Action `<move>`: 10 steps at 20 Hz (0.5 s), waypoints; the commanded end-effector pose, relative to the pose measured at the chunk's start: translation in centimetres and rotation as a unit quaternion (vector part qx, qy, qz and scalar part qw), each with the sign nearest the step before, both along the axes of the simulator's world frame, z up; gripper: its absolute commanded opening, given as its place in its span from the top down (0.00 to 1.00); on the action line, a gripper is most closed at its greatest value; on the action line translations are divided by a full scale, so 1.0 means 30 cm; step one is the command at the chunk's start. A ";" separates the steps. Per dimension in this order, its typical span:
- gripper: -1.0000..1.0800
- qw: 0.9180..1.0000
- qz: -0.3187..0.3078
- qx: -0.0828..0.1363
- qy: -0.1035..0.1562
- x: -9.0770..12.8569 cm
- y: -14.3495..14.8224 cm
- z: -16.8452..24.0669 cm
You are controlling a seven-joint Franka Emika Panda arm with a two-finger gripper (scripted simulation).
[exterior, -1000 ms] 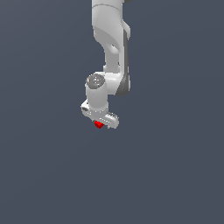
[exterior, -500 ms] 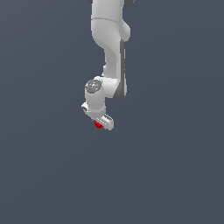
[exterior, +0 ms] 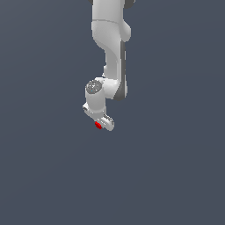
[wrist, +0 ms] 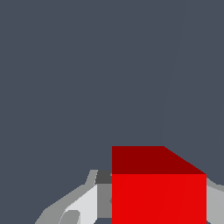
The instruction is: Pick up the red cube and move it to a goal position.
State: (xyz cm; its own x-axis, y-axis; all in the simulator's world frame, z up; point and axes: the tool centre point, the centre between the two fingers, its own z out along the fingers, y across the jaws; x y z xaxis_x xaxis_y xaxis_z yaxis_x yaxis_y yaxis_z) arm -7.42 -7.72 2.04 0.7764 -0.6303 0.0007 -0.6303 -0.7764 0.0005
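Against plain grey, only the wrist view shows fingers (wrist: 83, 205) pinching the red cube (wrist: 158, 197).

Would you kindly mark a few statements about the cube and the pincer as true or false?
1. The cube is red. True.
2. The pincer is open and empty. False: it is shut on the cube.
3. The wrist view shows the cube between the fingers. True.
4. A second, blue cube is in sight. False: only one cube shows.
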 end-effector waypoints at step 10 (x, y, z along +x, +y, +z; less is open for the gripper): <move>1.00 1.000 0.000 0.000 0.000 0.000 0.004 0.031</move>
State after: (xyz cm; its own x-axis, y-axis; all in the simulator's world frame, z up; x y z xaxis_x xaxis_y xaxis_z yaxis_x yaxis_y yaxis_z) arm -7.47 -7.64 2.58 0.7761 -0.6306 -0.0006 -0.6306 -0.7761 0.0010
